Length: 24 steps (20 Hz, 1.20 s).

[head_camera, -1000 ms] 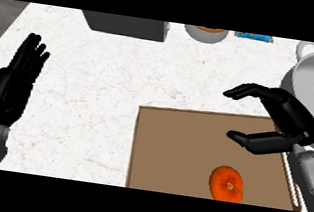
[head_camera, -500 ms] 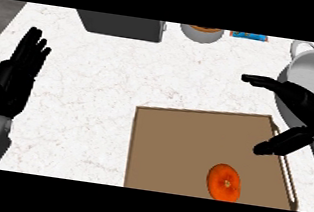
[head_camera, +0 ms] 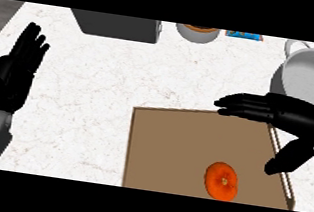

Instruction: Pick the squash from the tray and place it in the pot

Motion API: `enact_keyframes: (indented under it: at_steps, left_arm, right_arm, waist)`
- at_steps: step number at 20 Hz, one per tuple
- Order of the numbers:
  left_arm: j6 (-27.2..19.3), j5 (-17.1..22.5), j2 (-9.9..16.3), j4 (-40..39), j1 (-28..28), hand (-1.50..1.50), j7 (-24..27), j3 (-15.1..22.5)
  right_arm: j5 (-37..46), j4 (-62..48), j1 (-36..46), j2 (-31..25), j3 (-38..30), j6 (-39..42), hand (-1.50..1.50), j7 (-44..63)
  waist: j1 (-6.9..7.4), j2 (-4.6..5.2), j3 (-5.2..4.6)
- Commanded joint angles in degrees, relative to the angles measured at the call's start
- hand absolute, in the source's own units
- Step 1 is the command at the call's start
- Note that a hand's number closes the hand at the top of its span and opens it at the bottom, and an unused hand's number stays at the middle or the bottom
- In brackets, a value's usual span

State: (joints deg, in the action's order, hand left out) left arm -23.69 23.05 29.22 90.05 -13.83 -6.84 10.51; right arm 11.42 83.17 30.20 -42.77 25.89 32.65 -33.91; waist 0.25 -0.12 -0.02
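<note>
My right robot hand [head_camera: 292,119] has swung lower over the brown tray's [head_camera: 169,150] far right corner, fingers held together, thumb pointing down, holding nothing. The orange squash [head_camera: 221,181] lies untouched on the tray. My left robot hand [head_camera: 11,77] stays open.

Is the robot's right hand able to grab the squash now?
Probably yes. The open right hand hovers over the tray, and nothing lies between it and the squash.

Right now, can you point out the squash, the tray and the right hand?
squash [head_camera: 221,181], head view, centre of its orange top.
tray [head_camera: 169,150], head view, bare brown floor left of the squash.
right hand [head_camera: 293,117], head view, back of the hand.
</note>
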Motion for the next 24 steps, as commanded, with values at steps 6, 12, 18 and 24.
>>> enact_keyframes:
  at_steps: [6, 12, 18, 24]
  left_arm:
    - [0.50, -1.33, -0.05, 4.18, 3.28, 0.00, -1.23, -1.06]
    - [2.65, -3.54, -3.04, 1.80, 2.63, 0.00, -0.49, -3.27]
    - [2.14, -6.60, -5.72, 2.42, 2.23, 0.00, -2.65, -3.36]
    - [4.28, -7.81, -6.31, 4.99, 3.03, 0.00, -4.94, -5.55]
  right_arm:
    - [8.33, 12.60, -1.03, -2.96, 8.03, 7.33, -1.50, 6.88]
    - [11.83, 17.74, -9.02, -0.46, 6.80, 7.52, -1.50, 9.13]
    - [20.37, 13.49, -10.97, -0.15, 6.66, 5.13, -1.50, 4.84]
    - [27.14, 10.41, -11.75, 8.00, 7.64, 3.13, -1.50, 7.74]
  waist:
    - [0.10, -0.14, 0.00]
    - [-0.34, 0.05, 0.01]
    - [-0.23, 0.13, 0.03]
    - [0.04, 0.12, 0.03]
